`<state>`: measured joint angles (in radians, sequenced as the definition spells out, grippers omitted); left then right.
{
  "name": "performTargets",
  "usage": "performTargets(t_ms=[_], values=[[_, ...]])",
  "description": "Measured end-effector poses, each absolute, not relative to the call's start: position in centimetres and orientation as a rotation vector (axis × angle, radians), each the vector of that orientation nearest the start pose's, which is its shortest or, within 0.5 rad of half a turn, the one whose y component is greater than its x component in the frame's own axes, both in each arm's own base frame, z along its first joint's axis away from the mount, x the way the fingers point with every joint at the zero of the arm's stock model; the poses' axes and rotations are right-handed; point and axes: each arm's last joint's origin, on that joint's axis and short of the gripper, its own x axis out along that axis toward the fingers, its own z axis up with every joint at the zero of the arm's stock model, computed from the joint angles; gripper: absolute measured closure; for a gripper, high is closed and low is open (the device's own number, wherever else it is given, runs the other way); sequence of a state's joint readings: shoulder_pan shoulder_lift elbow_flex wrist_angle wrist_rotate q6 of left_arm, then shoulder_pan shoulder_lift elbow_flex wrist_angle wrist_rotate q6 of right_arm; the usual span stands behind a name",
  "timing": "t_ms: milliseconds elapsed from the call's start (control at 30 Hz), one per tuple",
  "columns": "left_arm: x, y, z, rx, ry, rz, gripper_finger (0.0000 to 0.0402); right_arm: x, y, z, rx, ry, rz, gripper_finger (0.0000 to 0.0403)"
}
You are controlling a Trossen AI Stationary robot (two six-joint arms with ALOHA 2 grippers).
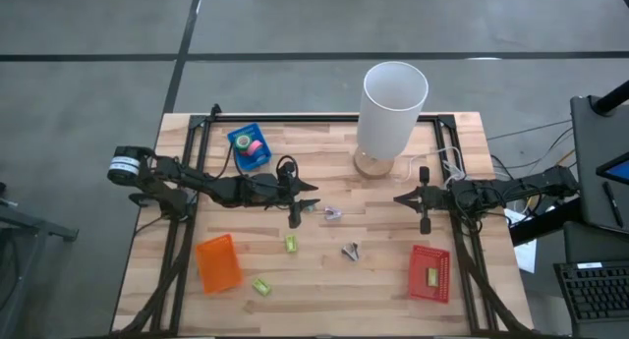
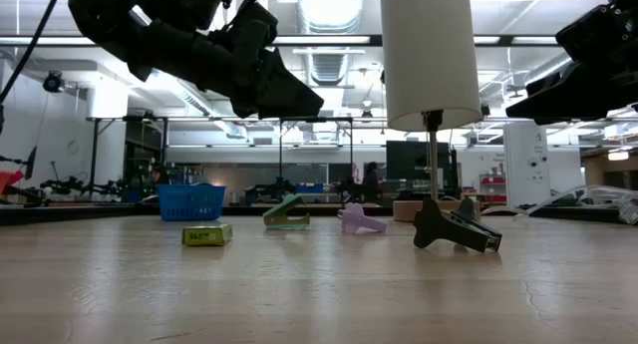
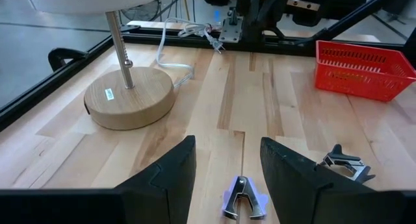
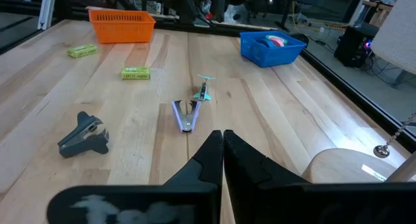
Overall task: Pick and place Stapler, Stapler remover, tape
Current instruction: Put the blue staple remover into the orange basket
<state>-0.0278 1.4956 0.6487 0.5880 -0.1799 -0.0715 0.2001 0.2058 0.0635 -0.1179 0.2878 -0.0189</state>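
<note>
The left hand [image 1: 303,203] hangs above the middle of the desk [image 1: 324,280] with its fingers [image 3: 170,178] spread and empty, touching nothing. A purple staple remover [image 3: 243,199] lies on the wood just ahead, between the fingertips' line. This looks like the approach to picking it up; next the hand would need to lower around it and squeeze. A dark staple remover [image 1: 350,251] lies farther off. Tape rolls [image 1: 252,142] sit in the blue basket [image 1: 239,138] at far left. The right hand [image 1: 421,199], pressed together, waits at right.
</note>
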Motion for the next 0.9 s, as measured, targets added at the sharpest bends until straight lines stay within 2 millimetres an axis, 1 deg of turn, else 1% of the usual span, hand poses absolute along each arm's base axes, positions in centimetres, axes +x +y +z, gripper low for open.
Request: performTargets(t_ms=[733, 900], values=[[30.05, -0.33, 19.78, -0.045, 0.257, 0.153, 0.0227, 10.44, 1.28, 15.76, -0.082, 0.253, -0.085, 0.0394], [29.85, -0.26, 19.14, -0.052, 0.324, 0.158, 0.0227, 10.44, 1.28, 15.74, -0.082, 0.254, -0.085, 0.0394]])
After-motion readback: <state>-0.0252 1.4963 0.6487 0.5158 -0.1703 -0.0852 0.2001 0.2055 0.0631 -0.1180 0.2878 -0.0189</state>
